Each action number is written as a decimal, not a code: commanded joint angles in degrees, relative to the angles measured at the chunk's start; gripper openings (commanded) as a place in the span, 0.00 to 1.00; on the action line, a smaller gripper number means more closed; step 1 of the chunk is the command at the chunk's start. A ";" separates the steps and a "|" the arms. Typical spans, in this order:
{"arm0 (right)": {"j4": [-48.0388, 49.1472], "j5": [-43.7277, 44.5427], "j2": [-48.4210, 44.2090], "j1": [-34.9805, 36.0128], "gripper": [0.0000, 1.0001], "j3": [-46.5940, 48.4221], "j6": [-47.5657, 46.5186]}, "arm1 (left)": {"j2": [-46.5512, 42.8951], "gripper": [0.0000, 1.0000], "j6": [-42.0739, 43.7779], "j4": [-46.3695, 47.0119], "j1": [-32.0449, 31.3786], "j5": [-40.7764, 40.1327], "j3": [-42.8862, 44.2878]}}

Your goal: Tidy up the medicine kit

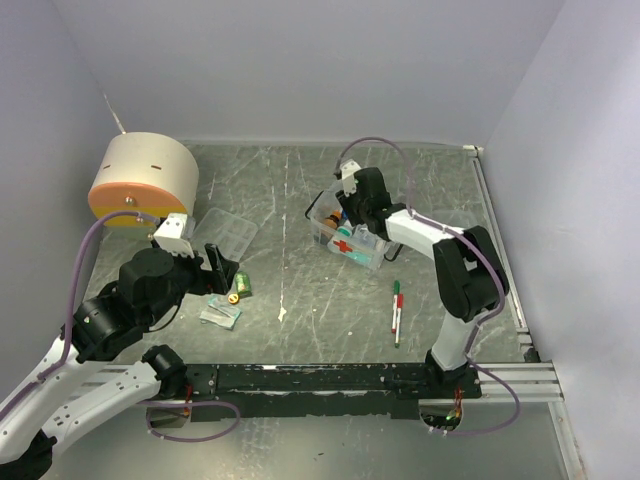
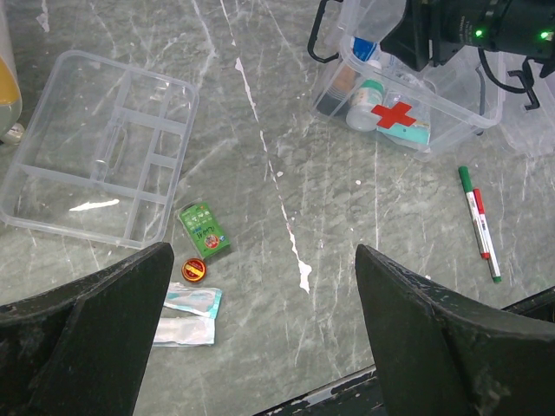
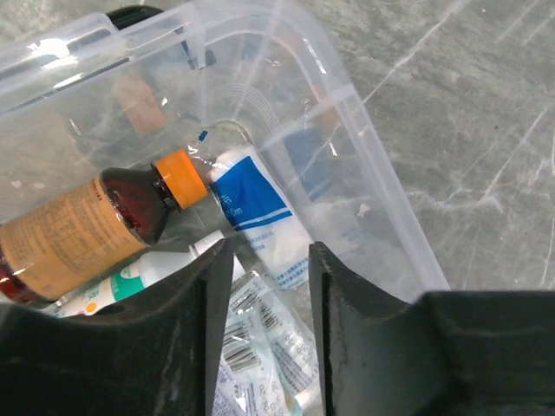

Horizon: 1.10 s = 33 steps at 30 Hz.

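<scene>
The clear medicine kit box [image 1: 368, 255] with a red cross stands right of centre. My right gripper [image 1: 345, 205] reaches down into it. In the right wrist view the jaws [image 3: 269, 251] stand partly open over barcode-printed plastic packets [image 3: 260, 347], beside a white and blue tube [image 3: 260, 212] and a brown bottle with an orange cap [image 3: 95, 225]. My left gripper [image 1: 215, 270] hovers open and empty above the table [image 2: 264, 334]. Below it lie a green box [image 2: 204, 230], a red tin [image 2: 193, 270] and two flat packets [image 2: 186, 316].
A clear divided tray [image 2: 95, 165] lies left of the green box. Two pens [image 1: 397, 310], green and red capped, lie right of centre. A round beige and orange container [image 1: 140, 180] stands at the back left. Walls enclose the table.
</scene>
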 commanded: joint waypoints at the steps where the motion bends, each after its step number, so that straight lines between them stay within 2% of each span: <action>1: 1.59 2.50 -5.32 -0.16 0.37 -1.07 6.25 | 0.17 0.97 0.85 0.70 0.02 0.82 -0.46; 6: -6.80 5.37 -8.84 -0.17 0.40 0.71 16.02 | 0.16 0.96 0.90 0.76 0.06 0.97 -0.43; 15: -19.05 9.42 -8.75 -0.21 0.47 1.08 28.62 | 1.25 0.97 1.22 1.31 0.07 2.44 -0.52; 27: -25.14 12.68 0.26 -0.10 0.46 5.49 30.31 | 1.80 0.96 1.28 1.68 0.04 2.94 -0.63; 33: -26.65 13.99 -1.20 -0.08 0.44 5.52 31.19 | 2.89 0.97 0.84 2.11 0.08 3.52 -0.89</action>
